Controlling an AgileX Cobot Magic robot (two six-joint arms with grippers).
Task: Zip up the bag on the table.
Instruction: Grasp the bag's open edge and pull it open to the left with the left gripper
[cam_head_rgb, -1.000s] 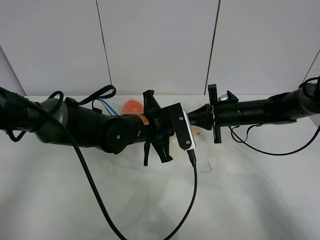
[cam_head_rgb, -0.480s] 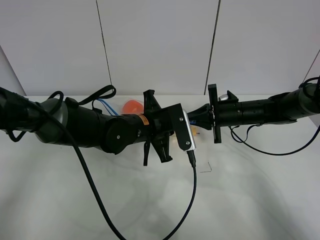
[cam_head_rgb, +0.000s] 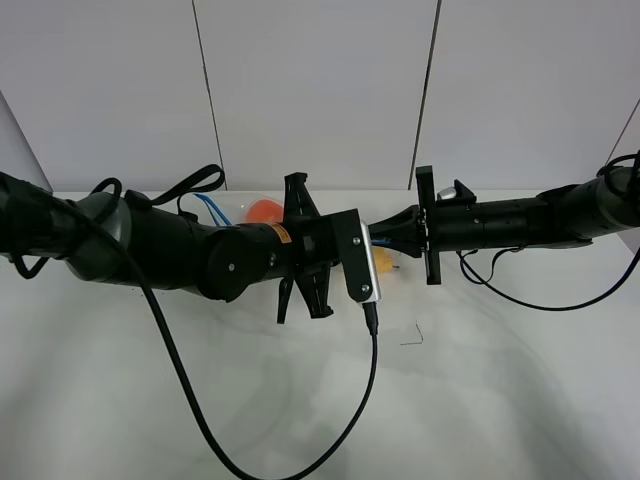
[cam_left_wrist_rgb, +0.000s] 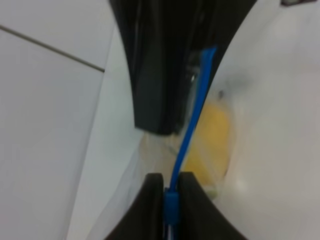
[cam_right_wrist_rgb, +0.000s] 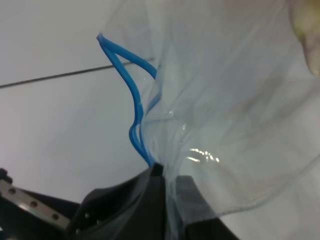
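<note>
The bag (cam_head_rgb: 385, 262) lies on the table (cam_head_rgb: 500, 400), mostly hidden behind both arms; the orange (cam_head_rgb: 265, 212) and a bit of yellow pear show. My left gripper (cam_head_rgb: 312, 255) is shut on the blue zip strip (cam_left_wrist_rgb: 192, 115), with its gripper (cam_left_wrist_rgb: 170, 192) pinching it in the left wrist view, where the pear (cam_left_wrist_rgb: 212, 140) shows behind. My right gripper (cam_head_rgb: 388, 240) is shut on the bag's end; in the right wrist view (cam_right_wrist_rgb: 167, 200) clear film (cam_right_wrist_rgb: 225, 100) and the strip (cam_right_wrist_rgb: 132, 95) run out from it. Farther along, the strip splits into two strands.
A black cable (cam_head_rgb: 375, 380) hangs from the left wrist camera over the tabletop in front. White wall panels (cam_head_rgb: 320, 90) stand right behind the table's far edge. The right arm's cable (cam_head_rgb: 540, 300) loops over the right side.
My left gripper has slid a little to the left along the zip strip, away from the right gripper. The right arm has held still.
</note>
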